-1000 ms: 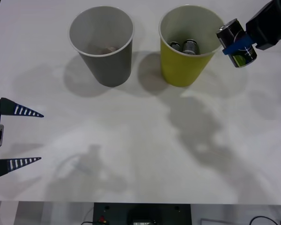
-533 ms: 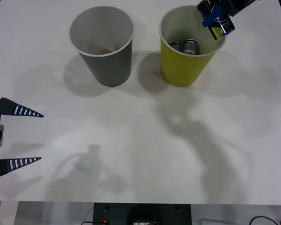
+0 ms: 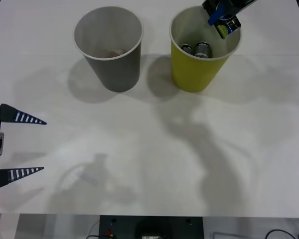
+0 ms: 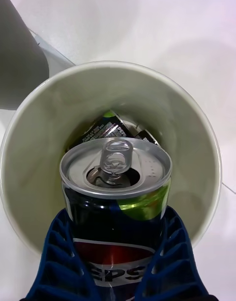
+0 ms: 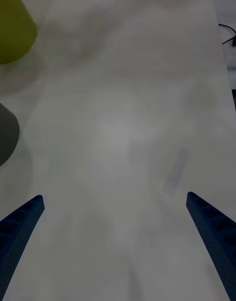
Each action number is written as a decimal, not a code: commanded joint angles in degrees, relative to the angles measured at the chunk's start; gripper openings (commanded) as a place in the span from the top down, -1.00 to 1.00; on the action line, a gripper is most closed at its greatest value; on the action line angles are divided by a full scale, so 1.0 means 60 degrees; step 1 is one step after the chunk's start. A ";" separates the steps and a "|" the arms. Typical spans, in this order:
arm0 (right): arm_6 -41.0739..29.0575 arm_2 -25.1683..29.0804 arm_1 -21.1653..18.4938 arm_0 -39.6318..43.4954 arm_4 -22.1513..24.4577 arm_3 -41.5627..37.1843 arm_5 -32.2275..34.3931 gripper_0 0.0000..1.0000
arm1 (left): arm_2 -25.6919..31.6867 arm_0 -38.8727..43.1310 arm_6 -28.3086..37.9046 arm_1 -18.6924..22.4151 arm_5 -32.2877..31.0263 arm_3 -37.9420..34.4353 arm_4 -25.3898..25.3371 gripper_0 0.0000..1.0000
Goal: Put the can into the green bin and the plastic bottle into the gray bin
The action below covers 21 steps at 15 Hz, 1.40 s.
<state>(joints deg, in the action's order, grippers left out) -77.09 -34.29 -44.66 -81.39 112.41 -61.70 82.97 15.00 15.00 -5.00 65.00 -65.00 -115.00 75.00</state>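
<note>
Right pincer (image 3: 220, 16) clamps the can (image 4: 117, 203) by its sides over the green bin (image 3: 189, 74), tab end pointing in. It's probably light and slick, with thin walls (easily dented), so a mid-body hold suits it. The wrist view shows cans already inside. Left pincer (image 3: 17, 145) hangs wide apart over the surface (image 3: 149, 149), gray bin (image 3: 117, 69) nearby.

Light: bright, even, washing over the white table (image 3: 139, 149).
Shadows: soft gray ones spreading beneath the right gripper (image 3: 220, 15).
Focus: table blurring ahead of the left gripper (image 5: 115, 242).
</note>
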 commanded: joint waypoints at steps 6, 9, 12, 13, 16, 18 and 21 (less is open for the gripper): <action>0.0836 0.0002 -0.0043 0.0000 -0.0176 0.0000 -0.0337 -1.00 | 0.0000 0.0000 0.0000 0.0000 0.0000 0.0000 0.0000 -1.00; 0.1349 0.0017 -0.0467 0.0030 -0.1055 0.0000 -0.0264 -1.00 | 0.0000 0.0000 0.0000 0.0000 0.0000 0.0000 0.0000 -1.00; 0.2184 0.0896 -0.1097 0.0542 -0.2007 -0.0337 0.0234 -1.00 | 0.0000 0.0000 0.0000 0.0000 0.0000 0.0000 0.0000 -1.00; 0.2272 0.1233 -0.1332 0.0865 -0.2300 -0.0674 0.0380 -1.00 | 0.0000 0.0000 0.0000 0.0000 0.0000 0.0000 0.0000 -1.00; 0.2506 0.2302 -0.2005 0.2154 -0.2725 -0.2329 0.0542 -1.00 | 0.0000 0.0000 0.0000 0.0000 0.0000 0.0000 0.0000 -1.00; 0.3429 0.3151 -0.2328 0.3282 -0.3091 -0.3179 0.0542 -1.00 | 0.0000 0.0000 0.0000 0.0000 0.0000 0.0000 0.0000 -1.00; 0.4689 0.4367 -0.2709 0.4966 -0.3633 -0.4190 0.0542 -1.00 | 0.0000 0.0000 0.0000 0.0000 0.0000 0.0000 0.0000 -1.00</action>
<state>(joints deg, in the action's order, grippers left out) -50.42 -9.53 -60.54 -53.67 91.19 -85.56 86.25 15.00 15.00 -5.00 65.00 -65.00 -115.00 75.00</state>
